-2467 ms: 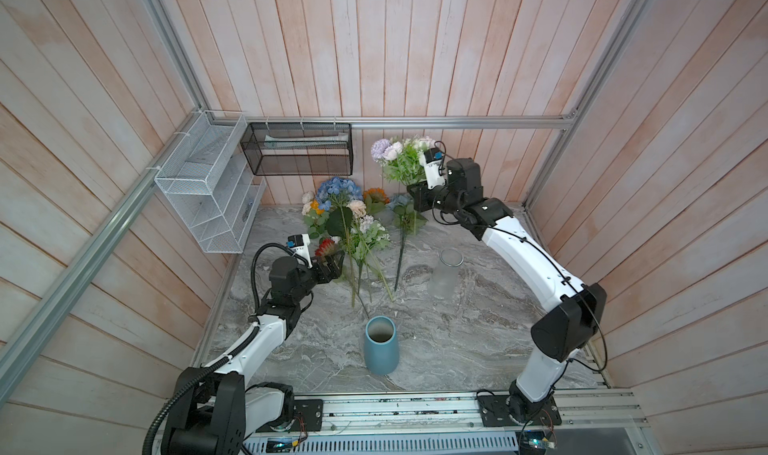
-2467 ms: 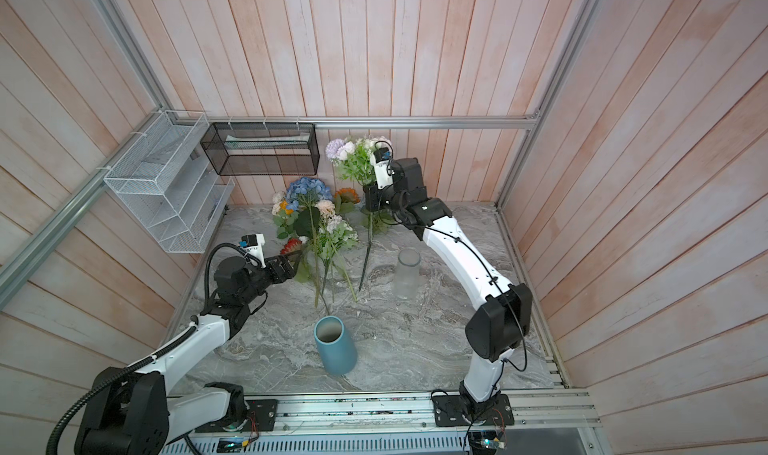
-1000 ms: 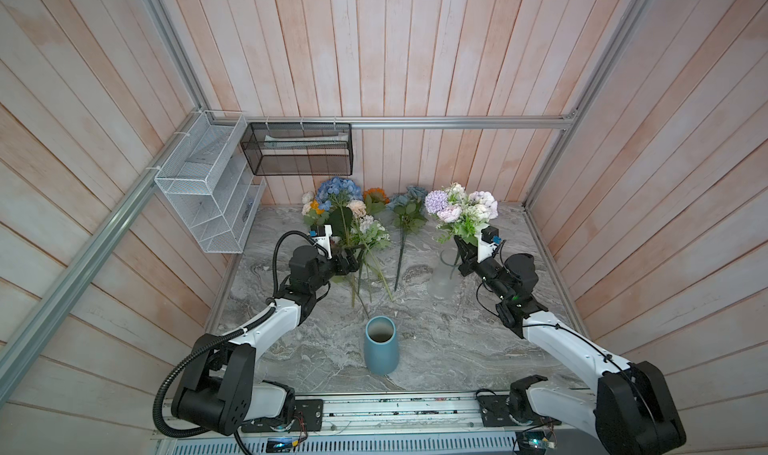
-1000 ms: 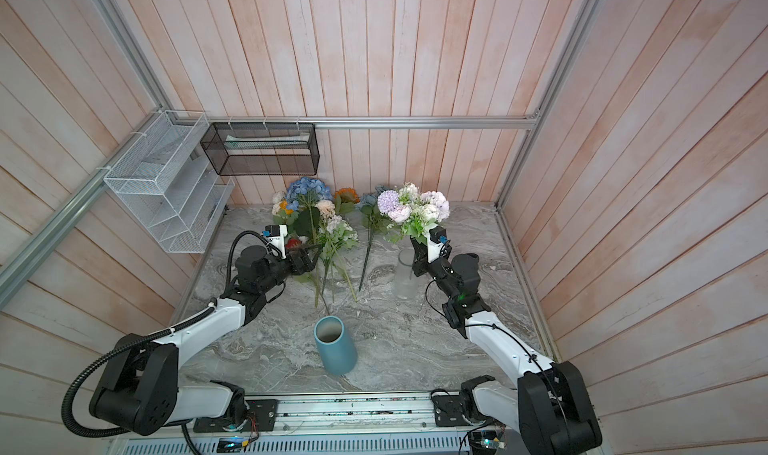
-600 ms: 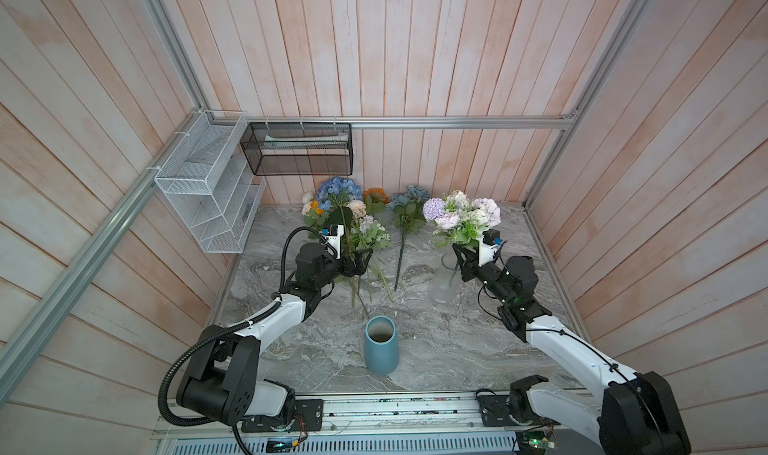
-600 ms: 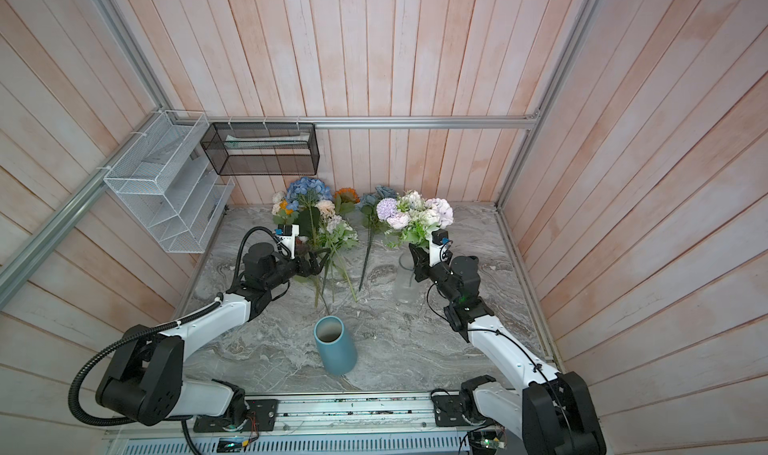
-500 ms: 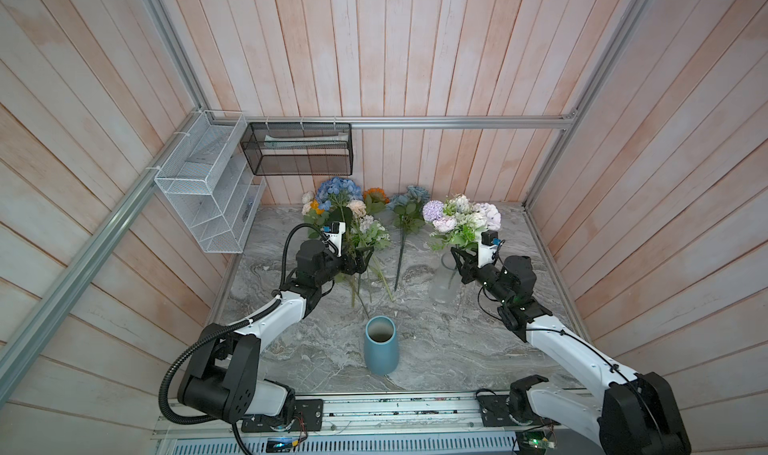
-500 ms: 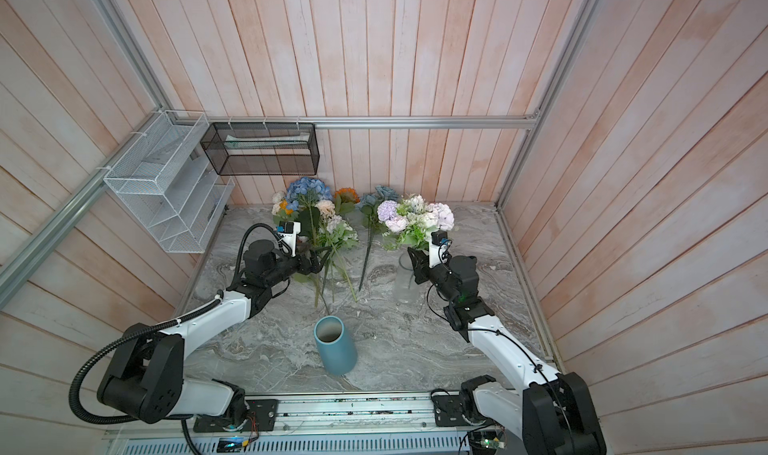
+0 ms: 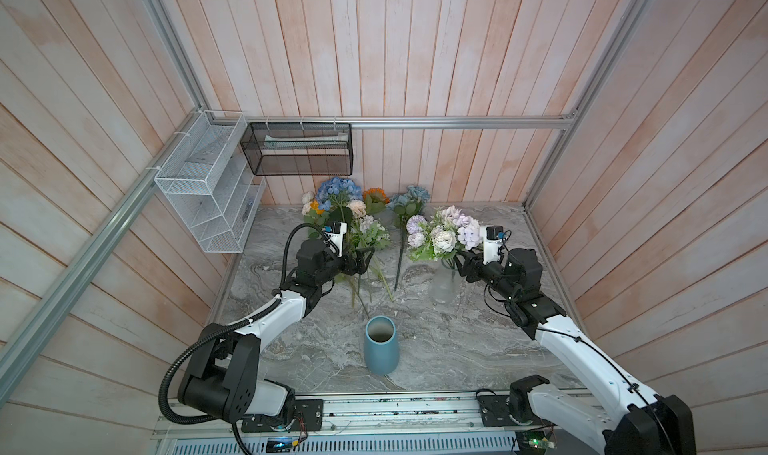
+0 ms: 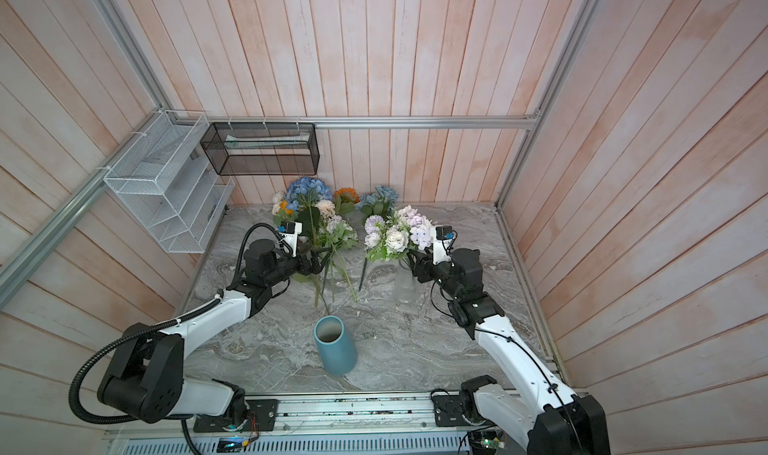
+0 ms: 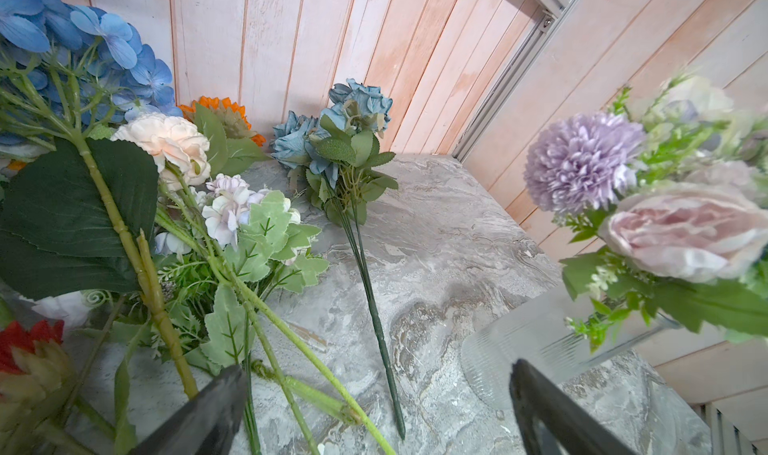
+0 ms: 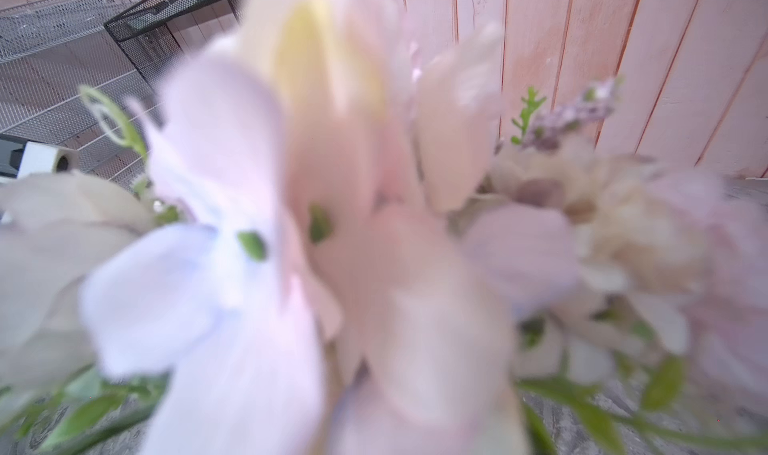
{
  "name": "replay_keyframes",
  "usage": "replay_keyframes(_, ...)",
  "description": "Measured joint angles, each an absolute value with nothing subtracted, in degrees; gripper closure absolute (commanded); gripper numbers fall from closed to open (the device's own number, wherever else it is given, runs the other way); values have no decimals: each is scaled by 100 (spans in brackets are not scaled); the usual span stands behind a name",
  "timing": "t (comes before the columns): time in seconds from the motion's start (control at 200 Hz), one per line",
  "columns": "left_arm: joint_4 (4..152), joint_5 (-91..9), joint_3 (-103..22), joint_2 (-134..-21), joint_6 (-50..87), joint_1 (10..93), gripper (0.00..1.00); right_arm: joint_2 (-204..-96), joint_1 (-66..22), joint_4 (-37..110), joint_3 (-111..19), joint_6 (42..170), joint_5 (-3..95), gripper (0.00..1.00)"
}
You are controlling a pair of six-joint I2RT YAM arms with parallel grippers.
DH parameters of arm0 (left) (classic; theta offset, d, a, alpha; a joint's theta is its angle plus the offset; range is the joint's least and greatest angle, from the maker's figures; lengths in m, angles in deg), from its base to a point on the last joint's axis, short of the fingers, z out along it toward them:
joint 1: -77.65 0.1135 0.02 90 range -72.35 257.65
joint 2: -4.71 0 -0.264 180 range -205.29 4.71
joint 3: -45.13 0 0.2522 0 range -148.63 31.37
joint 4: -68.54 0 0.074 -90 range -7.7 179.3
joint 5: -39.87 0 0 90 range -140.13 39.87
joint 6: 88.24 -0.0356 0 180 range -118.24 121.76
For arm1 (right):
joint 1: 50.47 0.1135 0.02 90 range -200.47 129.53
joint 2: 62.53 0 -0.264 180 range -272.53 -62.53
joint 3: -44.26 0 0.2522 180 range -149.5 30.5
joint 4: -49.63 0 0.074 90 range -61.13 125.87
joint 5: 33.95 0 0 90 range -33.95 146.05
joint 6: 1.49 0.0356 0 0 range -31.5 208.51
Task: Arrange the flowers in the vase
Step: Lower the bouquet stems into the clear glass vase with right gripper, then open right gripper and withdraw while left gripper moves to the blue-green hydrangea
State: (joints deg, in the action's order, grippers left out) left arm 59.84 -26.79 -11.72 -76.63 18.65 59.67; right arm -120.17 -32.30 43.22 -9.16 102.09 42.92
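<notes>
Loose flowers lie at the back: blue hydrangea [image 9: 338, 189], peach rose [image 11: 166, 141], orange sunflower [image 9: 376, 195], dusty-blue roses [image 9: 409, 199], a red bloom [image 11: 25, 336]. My left gripper [image 9: 365, 259] [image 11: 374, 390] hangs open just above their green stems [image 11: 282, 349], holding nothing. A lilac bouquet [image 9: 444, 232] [image 10: 397, 230] stands in a clear glass vase [image 9: 444, 286] [image 11: 532, 349]. My right gripper [image 9: 462, 267] is at its stems by the vase mouth, fingers apart. Blurred petals fill the right wrist view. An empty blue vase [image 9: 380, 347] [image 10: 334, 345] stands in front.
A white wire rack [image 9: 208, 191] and a black mesh basket [image 9: 301, 149] hang on the back-left walls. Wooden walls and aluminium posts close in the marble table [image 9: 457, 349]. The arms' base rail [image 9: 374, 411] runs along the front edge.
The right gripper brought the lilac bouquet down into the glass vase and its jaws have parted. The left gripper has reached further right over the lying stems, staying open.
</notes>
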Motion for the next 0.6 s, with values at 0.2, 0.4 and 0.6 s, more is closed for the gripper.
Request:
replay_keyframes(0.2, 6061, -2542, -1334, -7833, 1821, 5956, 4, -11696, -3230, 3402, -1346, 10213, 4288, 38)
replay_keyframes(0.4, 6319, -2461, -1767, -8139, 1681, 5810, 7, -11272, -3230, 3101, -1729, 10229, 4318, 33)
replay_keyframes(0.6, 6607, -2446, -2007, -8415, 1539, 5587, 7, -11051, -3230, 3107, -2065, 10180, 4485, 28)
